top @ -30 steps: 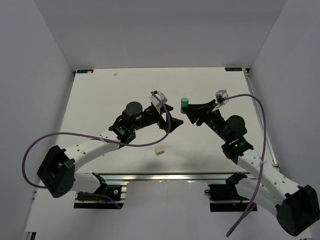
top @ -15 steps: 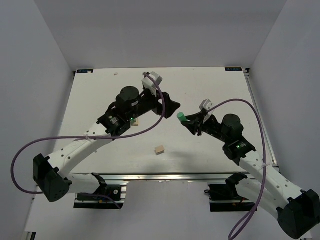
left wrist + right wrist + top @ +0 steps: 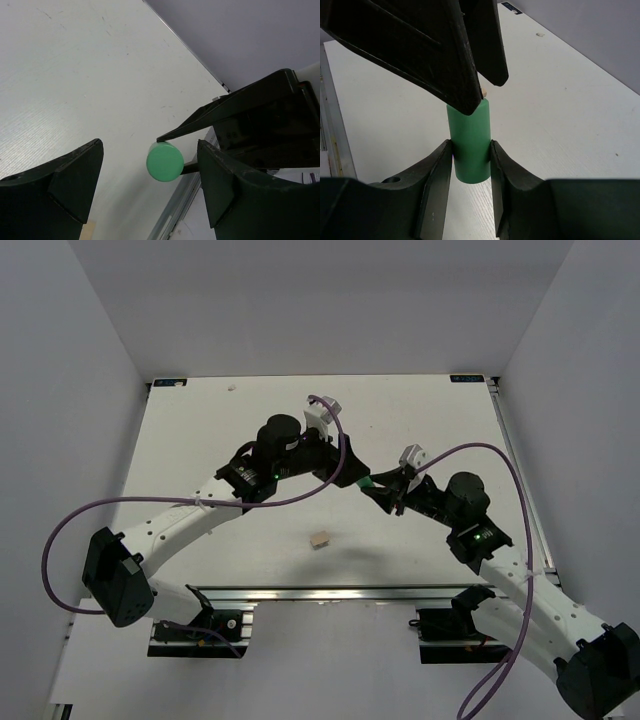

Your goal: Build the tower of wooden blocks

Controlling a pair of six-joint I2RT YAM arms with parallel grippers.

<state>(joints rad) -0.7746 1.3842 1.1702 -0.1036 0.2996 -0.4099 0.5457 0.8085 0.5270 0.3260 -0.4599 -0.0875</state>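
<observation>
My right gripper (image 3: 374,485) is shut on a mint-green cylinder (image 3: 366,483) and holds it off the table; in the right wrist view the cylinder (image 3: 469,145) sits between my right gripper's (image 3: 470,152) jaws. My left gripper (image 3: 352,472) is open and right at the cylinder's free end. In the left wrist view the cylinder's round end (image 3: 164,161) lies between my left gripper's (image 3: 149,150) spread jaws, touching neither. A light tan block (image 3: 319,539) lies alone on the table near the front. No stacked tower shows in any view.
The white table (image 3: 200,440) has a metal rail along its front edge (image 3: 330,590). Grey walls close in the back and both sides. The left arm's purple cable (image 3: 120,510) loops over the left of the table.
The right gripper took the green cylinder off the table and tilted it. The left gripper swung up, then came down and right until its open jaws reached the cylinder's end.
</observation>
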